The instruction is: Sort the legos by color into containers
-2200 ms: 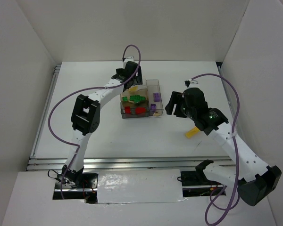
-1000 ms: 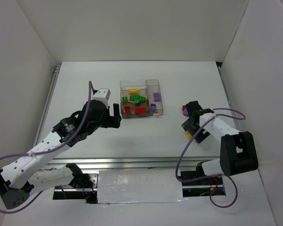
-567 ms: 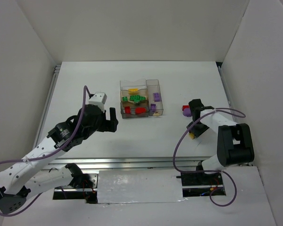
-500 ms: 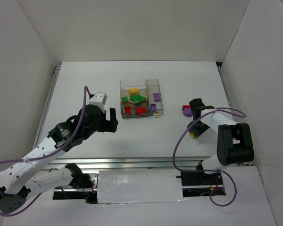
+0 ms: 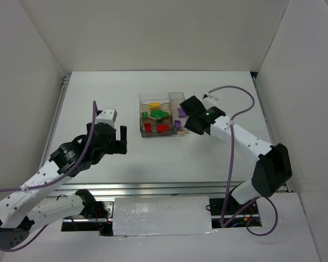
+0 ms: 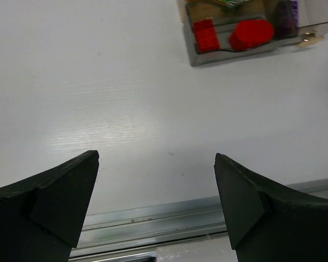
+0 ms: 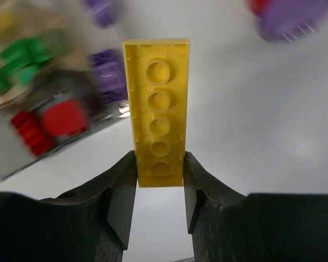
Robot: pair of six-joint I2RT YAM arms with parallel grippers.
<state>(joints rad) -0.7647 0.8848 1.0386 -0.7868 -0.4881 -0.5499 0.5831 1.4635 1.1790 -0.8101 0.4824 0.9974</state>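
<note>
Right gripper [image 7: 159, 170] pinches a long yellow lego plate [image 7: 157, 98] by one end, the organizer tray [image 5: 163, 135] just to its left. Judged step: carrying. The next move calls for aligning over the yellow compartment [image 5: 147, 96] and releasing. Only the right wrist view shows the grasp, and only the top view shows that compartment in full. Left gripper [image 5: 118, 141] is spread, empty, well apart.

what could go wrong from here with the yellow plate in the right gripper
The right gripper pinches the yellow plate by one end only, so it may pivot or slip. It also looks long for the short compartments of the tray and could catch a wall or land among the green bricks.
</note>
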